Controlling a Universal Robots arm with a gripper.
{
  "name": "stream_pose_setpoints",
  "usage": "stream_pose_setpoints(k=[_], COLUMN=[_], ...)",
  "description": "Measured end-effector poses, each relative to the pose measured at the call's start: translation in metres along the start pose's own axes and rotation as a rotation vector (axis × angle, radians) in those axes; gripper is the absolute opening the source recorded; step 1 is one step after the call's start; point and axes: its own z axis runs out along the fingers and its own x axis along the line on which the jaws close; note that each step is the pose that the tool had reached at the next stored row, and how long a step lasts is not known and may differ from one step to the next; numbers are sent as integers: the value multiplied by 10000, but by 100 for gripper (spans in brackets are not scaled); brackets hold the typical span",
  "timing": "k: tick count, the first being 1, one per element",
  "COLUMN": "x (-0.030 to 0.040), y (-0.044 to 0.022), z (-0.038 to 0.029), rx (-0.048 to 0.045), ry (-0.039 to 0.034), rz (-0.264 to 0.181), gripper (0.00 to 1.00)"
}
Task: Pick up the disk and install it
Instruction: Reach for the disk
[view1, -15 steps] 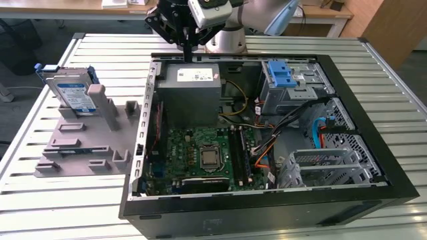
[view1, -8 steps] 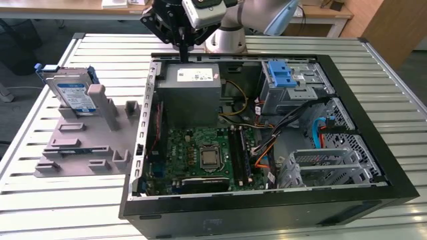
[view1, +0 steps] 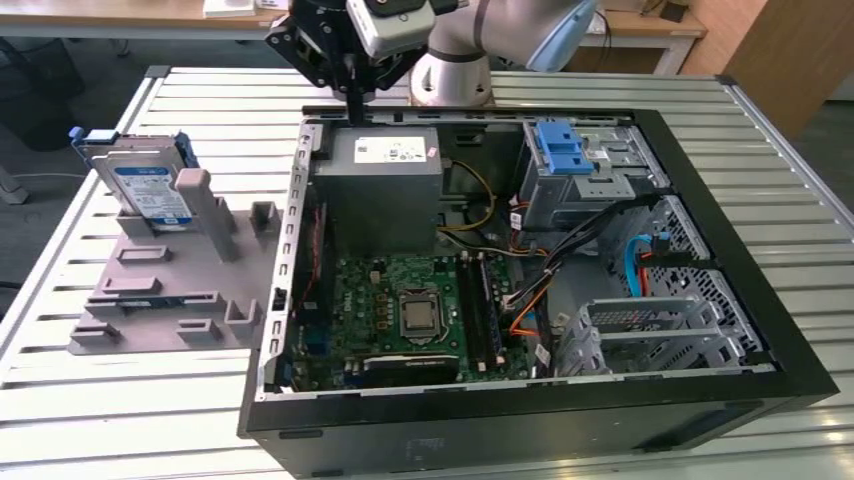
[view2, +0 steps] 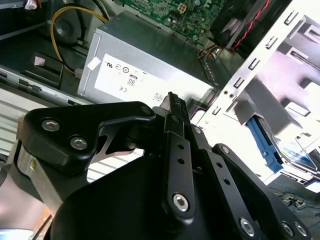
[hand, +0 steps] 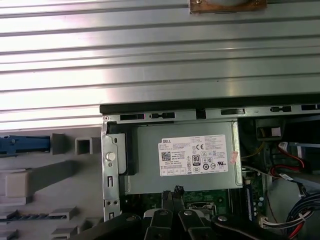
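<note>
Disk (view1: 144, 185) first: it stood on edge in the grey holder (view1: 160, 290) on the desk (view1: 134, 425), on the exterior view's left, outside the open computer case (view1: 534, 430) and towards the holder's far end. Its label faced the camera, with the blue caddy framing it. My hand (view1: 358, 112) was well apart from the disk, off to the exterior view's right. It hung above the far wall of the case, just over the grey power supply (view1: 384, 190). I saw its fingers pressed together with nothing between them. In the second wrist view the hand (view2: 173, 100) came to one narrow black tip over the power supply (view2: 145, 70) and its white sticker. In the first wrist view the hand (hand: 177, 191) sat at the edge of that same power supply (hand: 185, 157). Inside the case, at its far right in the exterior view, a blue latch bracket (view1: 561, 150) sat on the metal bay (view1: 594, 185).
</note>
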Motion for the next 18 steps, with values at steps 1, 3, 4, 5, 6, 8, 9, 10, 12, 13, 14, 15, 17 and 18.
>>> stream_pose_setpoints(k=[1,3,4,5,6,8,9,10,12,13,14,15,17,18], x=[8,27,36,46,55,73,82,91,110,119,128,136,152,160], y=[0,-2,-3,-3,-4,-6,-6,-7,-9,-9,-10,-11,-12,-12], z=[0,0,0,0,1,1,1,1,1,1,1,2,2,2], rx=[-2,-6,-8,-10,-12,-17,-18,-20,-25,-26,-28,-31,-34,-37], ry=[0,1,1,1,1,1,2,2,2,2,2,2,3,3], rz=[0,1,1,1,1,1,1,1,1,1,1,1,0,1], gripper=[11,11,11,11,11,11,11,11,11,11,11,11,11,11])
